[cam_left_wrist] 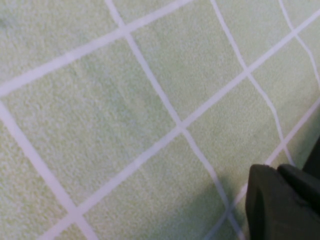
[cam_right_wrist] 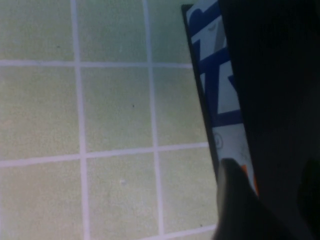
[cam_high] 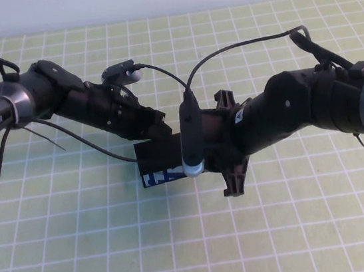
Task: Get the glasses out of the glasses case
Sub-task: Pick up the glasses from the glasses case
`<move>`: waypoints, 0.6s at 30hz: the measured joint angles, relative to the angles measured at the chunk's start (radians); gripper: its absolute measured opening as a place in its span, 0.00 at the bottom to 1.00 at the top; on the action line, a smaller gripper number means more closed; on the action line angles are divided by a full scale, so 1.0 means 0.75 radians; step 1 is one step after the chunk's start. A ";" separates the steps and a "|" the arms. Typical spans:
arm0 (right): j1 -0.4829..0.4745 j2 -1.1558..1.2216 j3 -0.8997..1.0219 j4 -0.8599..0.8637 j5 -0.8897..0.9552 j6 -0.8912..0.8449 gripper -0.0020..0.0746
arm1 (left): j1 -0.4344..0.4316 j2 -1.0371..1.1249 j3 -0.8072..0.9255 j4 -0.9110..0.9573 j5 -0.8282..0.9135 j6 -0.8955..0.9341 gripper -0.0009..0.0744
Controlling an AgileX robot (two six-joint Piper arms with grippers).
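The glasses case lies at the middle of the mat, black on top, with its white, dark-blue printed long side facing me. The lid looks down. The glasses are hidden. My right gripper reaches in from the right and is mostly hidden behind its wrist camera. In the right wrist view one finger lies against the case's printed side and the black top fills the space between the jaws. My left gripper sits at the case's far edge; its wrist view shows mostly mat and a dark tip.
A green mat with a white grid covers the table. Cables loop above both arms. The left arm and the right arm crowd the middle.
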 joint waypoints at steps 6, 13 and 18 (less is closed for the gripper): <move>0.000 0.038 -0.002 -0.005 -0.039 -0.054 0.35 | 0.000 0.000 0.000 0.000 0.001 -0.003 0.01; 0.000 0.072 -0.003 -0.015 -0.127 -0.064 0.35 | 0.000 0.000 0.000 0.000 0.003 -0.004 0.01; 0.000 0.094 -0.005 -0.024 -0.156 -0.070 0.35 | 0.000 0.000 0.000 0.000 0.004 -0.006 0.01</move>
